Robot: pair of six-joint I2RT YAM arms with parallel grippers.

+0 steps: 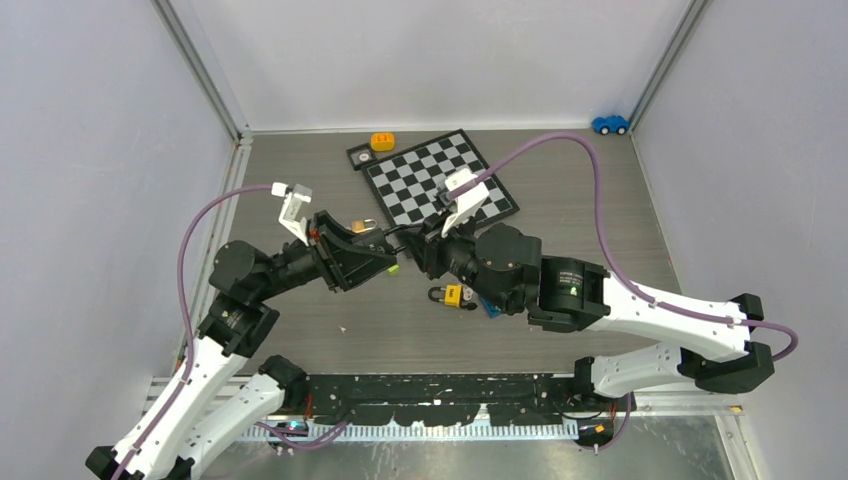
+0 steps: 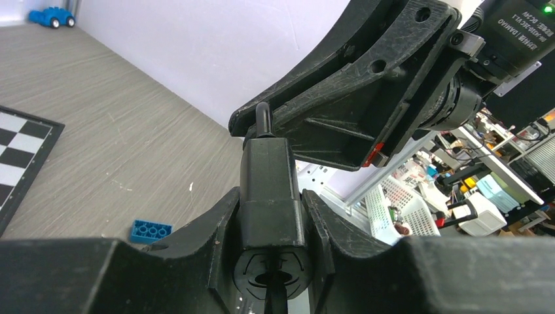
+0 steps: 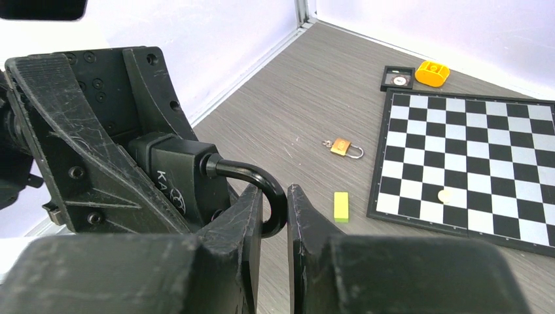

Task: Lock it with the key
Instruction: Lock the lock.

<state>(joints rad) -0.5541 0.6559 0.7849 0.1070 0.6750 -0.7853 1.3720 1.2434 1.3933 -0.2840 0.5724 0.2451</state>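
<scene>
My left gripper [image 2: 269, 196] is shut on the body of a black padlock [image 2: 265, 176] and holds it off the table. The padlock's keyhole end [image 2: 271, 265] faces the left wrist camera. A thin dark strip [image 2: 277, 297] stands in the keyhole; I cannot tell whether it is the key. My right gripper [image 3: 275, 196] is shut on the padlock's curved black shackle [image 3: 265, 183], which is pinched between its fingers. In the top view the left gripper [image 1: 385, 250] and the right gripper [image 1: 415, 245] meet tip to tip over the middle of the table.
A brass padlock [image 3: 341, 147] and a yellow-green block [image 3: 341, 206] lie left of the chessboard [image 3: 517, 222]. A yellow padlock [image 1: 452, 295] and a blue brick [image 2: 150, 231] lie under the right arm. An orange piece [image 1: 382, 141] and a blue toy car [image 1: 609, 124] sit by the back wall.
</scene>
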